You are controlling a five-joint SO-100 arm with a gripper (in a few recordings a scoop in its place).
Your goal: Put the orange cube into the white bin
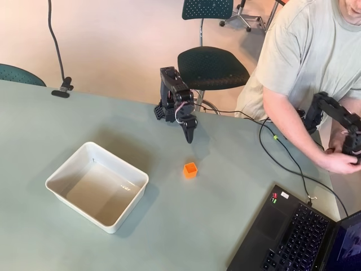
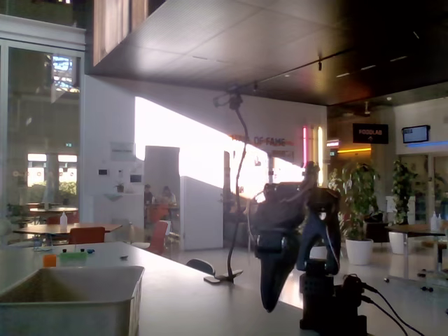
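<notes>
Claw (image 1: pixel 189 135) hangs above the surface, jaws together, gripping nothing. Orange cube (image 1: pixel 190 170) sits just ahead of its tip, the white bin (image 1: pixel 61 171) off to the overhead view's left.

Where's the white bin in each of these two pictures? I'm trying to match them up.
Overhead view: the bin sits on the table, left of centre and towards the bottom.
Fixed view: the bin is in the bottom left corner, seen from the side, cut off by the edge.
Shared landmark: the black claw, to the bin's right in both.
</notes>
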